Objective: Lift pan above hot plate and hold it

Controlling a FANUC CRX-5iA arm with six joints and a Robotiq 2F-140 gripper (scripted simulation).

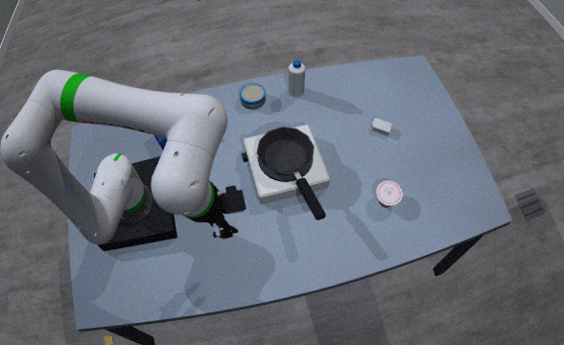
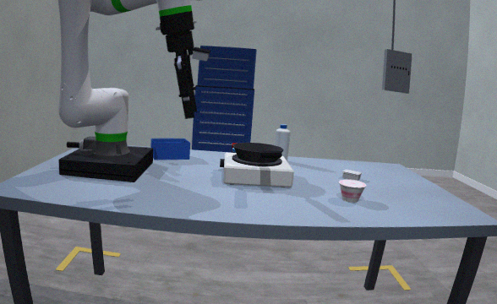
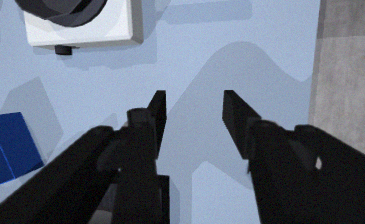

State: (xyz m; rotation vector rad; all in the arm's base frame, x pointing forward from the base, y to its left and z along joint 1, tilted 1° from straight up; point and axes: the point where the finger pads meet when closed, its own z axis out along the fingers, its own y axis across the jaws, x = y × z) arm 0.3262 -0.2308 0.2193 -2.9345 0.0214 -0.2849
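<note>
Black pan (image 1: 284, 153) on hot plate (image 1: 311, 179) mid-frame; gripper (image 3: 193, 112) hangs left, partly released, grasping nothing

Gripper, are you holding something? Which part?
Nothing. The gripper hangs high above the table, its fingers apart with only air between them. The pan sits on the hot plate.

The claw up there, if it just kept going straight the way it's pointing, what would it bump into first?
Most likely the bare grey-blue table. The claw hangs high, pointing down with nothing between its fingers. The hot plate with the pan lies off to one side, as does the blue bin, though depth is hard to judge.
</note>
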